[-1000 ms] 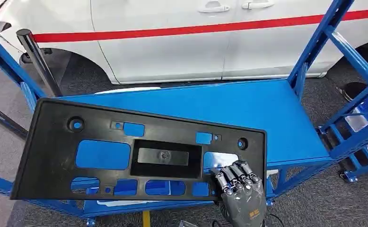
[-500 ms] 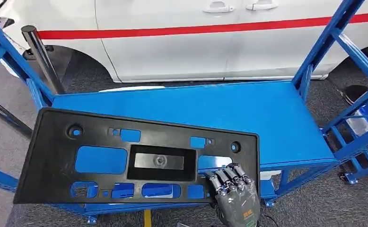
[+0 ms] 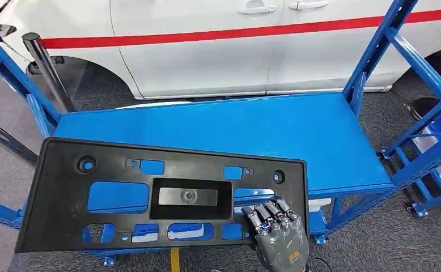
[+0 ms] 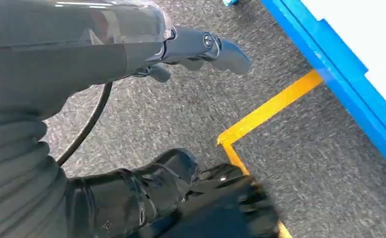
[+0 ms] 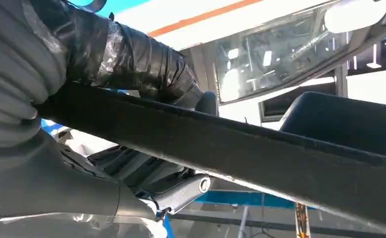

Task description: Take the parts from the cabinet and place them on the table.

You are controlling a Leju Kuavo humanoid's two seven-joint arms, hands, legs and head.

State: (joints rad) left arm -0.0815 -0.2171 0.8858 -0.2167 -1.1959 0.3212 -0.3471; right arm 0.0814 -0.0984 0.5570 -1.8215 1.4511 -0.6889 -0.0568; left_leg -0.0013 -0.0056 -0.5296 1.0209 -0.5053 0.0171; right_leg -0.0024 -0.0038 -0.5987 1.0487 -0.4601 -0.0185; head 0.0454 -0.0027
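Already off the cabinet, the black panel (image 3: 161, 195) hangs over the blue bench (image 3: 297, 136), its corner clasped by the right hand (image 3: 278, 232)'s fingers (image 3: 263, 218), yet to be set down.

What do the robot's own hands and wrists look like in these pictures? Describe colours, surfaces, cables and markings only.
The right hand has a grey glossy back with a small orange marking and dark segmented fingers with silver joints. The left hand shows a grey ribbed cover, a dark finger and a black cable beside it.

Bare blue shelf (image 3: 297, 136) lies open between blue uprights (image 3: 377, 51).
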